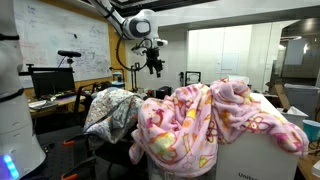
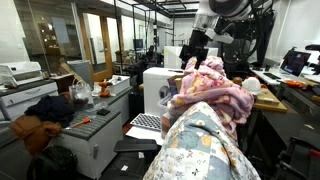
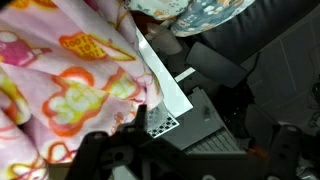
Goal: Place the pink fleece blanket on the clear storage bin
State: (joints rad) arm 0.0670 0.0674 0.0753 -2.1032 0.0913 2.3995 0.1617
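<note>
hovering claw: the gripper (image 1: pixel 152 66) hangs in the air at the end of the arm (image 1: pixel 140 24), above and behind the heap of cloth, touching nothing.
claw state: the fingers (image 3: pixel 100 160) stand wide apart in the wrist view, dark and blurred along the lower edge, with nothing held between them.
pink fleece blanket (image 1: pixel 205 125): bunched in a tall, rumpled mound, draped over the top and front of a white box (image 1: pixel 255 160); in the first exterior view it lies lower than the claw and well apart from it.
wrist view: the pink print with its yellow and orange shapes fills the left half, and its edge lies along a white rim (image 3: pixel 165 85) that runs diagonally through the picture.
grey-white patterned blanket (image 1: pixel 112 112): slung over a chair just beside the pink one; in an exterior view this grey-white patterned blanket (image 2: pixel 200 150) fills the near foreground, with the pink mound right behind it.
background: a whiteboard (image 1: pixel 60 40) on the wall and a dark monitor (image 1: pixel 52 80) on a desk.
under the pink mound: what it covers besides the white box cannot be told.
</note>
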